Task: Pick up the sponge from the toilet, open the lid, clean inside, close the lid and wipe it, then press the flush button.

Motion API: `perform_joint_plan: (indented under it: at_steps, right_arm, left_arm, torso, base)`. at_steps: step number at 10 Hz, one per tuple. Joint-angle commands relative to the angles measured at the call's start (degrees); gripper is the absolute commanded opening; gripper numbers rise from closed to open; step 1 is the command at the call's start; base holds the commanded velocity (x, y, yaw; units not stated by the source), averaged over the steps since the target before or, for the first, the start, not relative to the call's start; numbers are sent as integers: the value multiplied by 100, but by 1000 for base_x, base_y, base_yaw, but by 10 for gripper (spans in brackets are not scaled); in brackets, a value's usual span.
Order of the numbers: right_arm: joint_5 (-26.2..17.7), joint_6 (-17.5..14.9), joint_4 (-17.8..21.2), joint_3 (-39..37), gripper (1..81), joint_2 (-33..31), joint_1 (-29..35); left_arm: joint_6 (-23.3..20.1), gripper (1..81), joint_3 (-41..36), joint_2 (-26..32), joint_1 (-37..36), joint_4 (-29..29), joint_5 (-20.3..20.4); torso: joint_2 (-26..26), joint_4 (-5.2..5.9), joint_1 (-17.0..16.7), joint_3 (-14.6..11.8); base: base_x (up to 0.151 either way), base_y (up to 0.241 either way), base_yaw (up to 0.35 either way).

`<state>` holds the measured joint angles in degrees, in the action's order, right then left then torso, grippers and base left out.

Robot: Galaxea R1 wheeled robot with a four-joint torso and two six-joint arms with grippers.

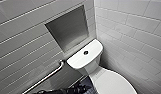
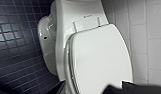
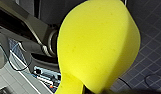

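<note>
Right wrist view: yellow sponge [image 3: 98,42], clamped at its narrowed end by the right pincer [image 3: 82,90], with the dark tiled floor [image 3: 151,50] behind. Left wrist view: toilet [image 2: 61,30] with lid [image 2: 101,57] down; the left pincer [image 2: 93,91] is at the frame edge, its state not discernible.

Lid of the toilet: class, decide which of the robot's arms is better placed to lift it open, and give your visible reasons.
Left, probably. Its wrist camera looks closely onto the closed lid, while the right claw is busy pinching the sponge.
</note>
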<state>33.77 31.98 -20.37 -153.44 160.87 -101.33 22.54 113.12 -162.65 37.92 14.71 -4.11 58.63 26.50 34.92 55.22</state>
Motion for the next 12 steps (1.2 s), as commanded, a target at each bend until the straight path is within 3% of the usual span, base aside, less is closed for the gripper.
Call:
perform_joint_plan:
  at_steps: [1,2,4,5,6,8,9,10,12]
  right_arm:
    - [-2216,2,-134,61,10,229,318]
    - [-2577,-16,-143,70,10,326,362]
    - [-2559,-7,-46,52,10,431,293]
    - [-2559,-183,551,44,10,458,266]
    - [-2551,-710,982,79,10,466,231]
    - [-2551,-2196,2318,140,10,537,213]
    - [-2559,-3113,3165,245,10,546,222]
    - [-2619,-3312,3399,332,10,477,318]
    - [-2551,-3312,3347,1309,10,-175,511]
  left_arm:
    - [-22,811,-677,874,507,-900,-292]
    - [-30,811,-659,1085,781,-1111,-292]
    - [-39,811,-668,1357,1195,-1234,-292]
    - [-39,811,-650,1436,1379,-1506,-301]
    - [-39,811,-650,1471,1581,-1717,-354]
    - [-39,811,-466,1463,2003,-2262,-591]
    - [-39,811,-378,1446,2267,-2690,-783]
    - [-39,811,-318,1410,2538,-3023,-941]
    - [-39,811,-114,1313,3146,-3853,-995]
  torso:
    - [0,0,0,0]
    - [0,0,0,0]
    - [0,0,0,0]
    - [0,0,0,0]
    - [0,0,0,0]
    - [0,0,-2,0]
    - [2,0,-2,0]
    - [2,0,-2,0]
    - [2,0,-2,0]
  base:
    - [0,0,0]
    - [0,0,0]
    - [0,0,0]
    - [0,0,0]
    - [0,0,0]
    - [0,0,0]
    - [0,0,0]
    - [0,0,0]
    - [0,0,0]
